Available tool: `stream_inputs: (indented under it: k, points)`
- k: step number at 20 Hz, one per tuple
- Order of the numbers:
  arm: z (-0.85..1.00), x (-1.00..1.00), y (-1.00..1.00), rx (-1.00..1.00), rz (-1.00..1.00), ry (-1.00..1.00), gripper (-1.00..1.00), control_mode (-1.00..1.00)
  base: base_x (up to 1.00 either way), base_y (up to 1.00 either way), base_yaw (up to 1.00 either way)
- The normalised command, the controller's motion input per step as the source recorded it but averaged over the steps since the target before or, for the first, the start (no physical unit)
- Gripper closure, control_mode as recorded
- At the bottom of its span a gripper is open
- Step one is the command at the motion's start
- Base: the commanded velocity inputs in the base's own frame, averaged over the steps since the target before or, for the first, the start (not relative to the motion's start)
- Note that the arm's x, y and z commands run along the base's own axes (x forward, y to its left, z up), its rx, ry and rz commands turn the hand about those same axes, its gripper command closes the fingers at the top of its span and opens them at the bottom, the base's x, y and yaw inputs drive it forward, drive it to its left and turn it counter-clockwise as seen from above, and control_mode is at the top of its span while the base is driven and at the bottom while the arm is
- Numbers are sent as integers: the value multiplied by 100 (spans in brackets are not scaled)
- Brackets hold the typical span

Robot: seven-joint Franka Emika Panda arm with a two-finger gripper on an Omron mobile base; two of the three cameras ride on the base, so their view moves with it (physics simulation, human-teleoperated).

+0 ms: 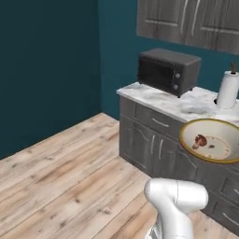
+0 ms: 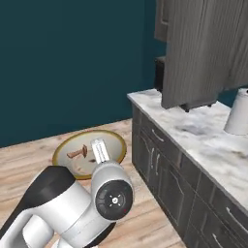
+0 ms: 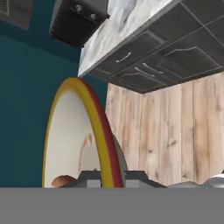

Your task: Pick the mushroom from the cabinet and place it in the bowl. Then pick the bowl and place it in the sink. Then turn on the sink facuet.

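1. Bowl (image 3: 74, 131) in my grip: my gripper (image 3: 109, 177) is pinched tight on its yellow-gold rim, one finger on each face of the wall.
2. Bowl hangs in mid-air, off the counter's (image 1: 172, 102) front edge, above the plank floor (image 1: 70, 177).
3. Mushroom (image 1: 200, 141) lies loose inside on the cream glaze; it looks free to roll, so I judge I should keep the bowl level.
4. Bowl looks stiff, smooth and breakable; the thin rim is my only hold.
5. Counter is veined marble, carrying a boxy black microwave (image 1: 168, 71).
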Motion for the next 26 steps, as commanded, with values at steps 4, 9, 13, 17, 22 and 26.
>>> stream_inputs:
  k: [4,9,13,17,22,26]
  points:
    - [0,0,0,0,0,0,100,100,0,7,89]
    - [0,0,0,0,0,0,100,100,1,9,87]
    - [0,0,0,0,0,0,100,100,9,0,83]
    - [0,0,0,0,0,0,100,100,10,0,81]
    - [0,0,0,0,0,0,100,100,10,0,78]
    - [0,0,0,0,0,0,100,100,1,0,71]
